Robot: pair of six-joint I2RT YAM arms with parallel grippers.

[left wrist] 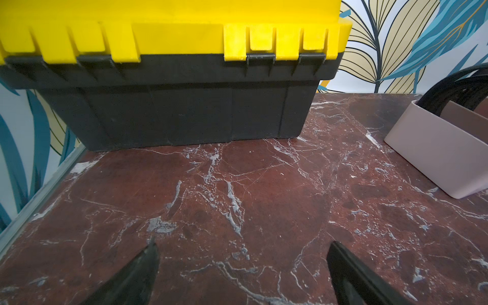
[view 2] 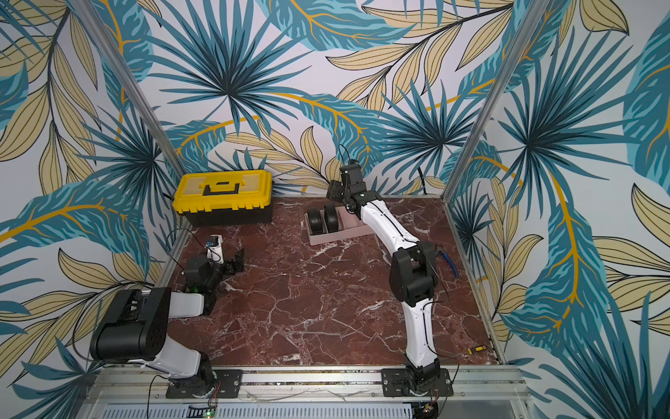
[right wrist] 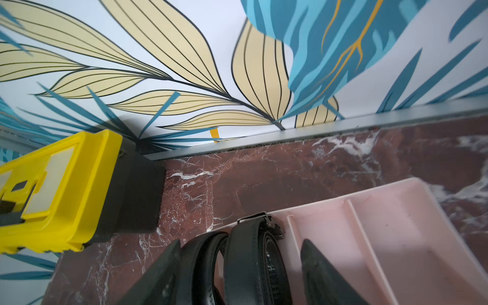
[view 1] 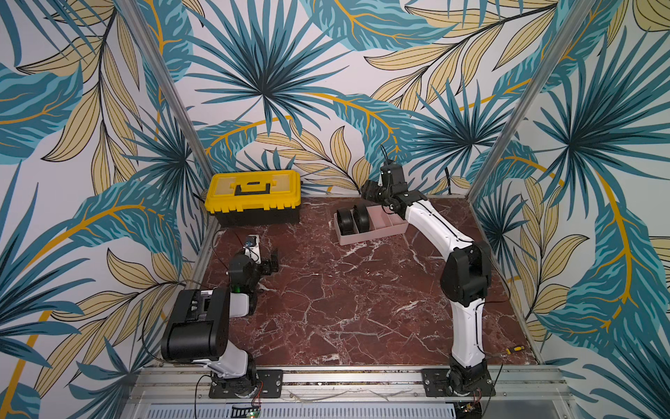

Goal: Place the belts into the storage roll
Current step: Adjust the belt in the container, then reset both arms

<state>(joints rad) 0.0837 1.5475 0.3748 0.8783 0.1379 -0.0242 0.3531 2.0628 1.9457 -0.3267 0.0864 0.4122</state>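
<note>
The left arm [view 1: 203,319] is folded low at the front of the surface [view 1: 344,308]. Its left jaws stand wide open with nothing between them; the 2 dark fingers [left wrist: 137,277] frame only bare red marble. Straight ahead of these jaws stands the yellow-and-black toolbox [left wrist: 184,105], lid shut. Ahead of them and off toward the right arm's side, a corner of the storage roll [left wrist: 435,148] shows.

A small yellow-handled screwdriver [view 1: 515,349] lies at the front corner by the right arm's base. Blue-handled pliers [view 2: 447,263] lie beside the right arm's elbow in a top view.

The right arm [view 1: 435,225] reaches far back. Its right jaws are spread apart and grip nothing. Beneath them, in the gap between their fingers [right wrist: 324,277], sit the belts [right wrist: 253,253]: 2 tight black coils on edge, side by side, with a strip of pink between them. One coil shows its buckle on top. Pink tray floor shows between that coil and the finger beside it.

In both top views the coils fill the storage roll's end toward the toolbox; the compartments under the right arm's wrist are bare.
</note>
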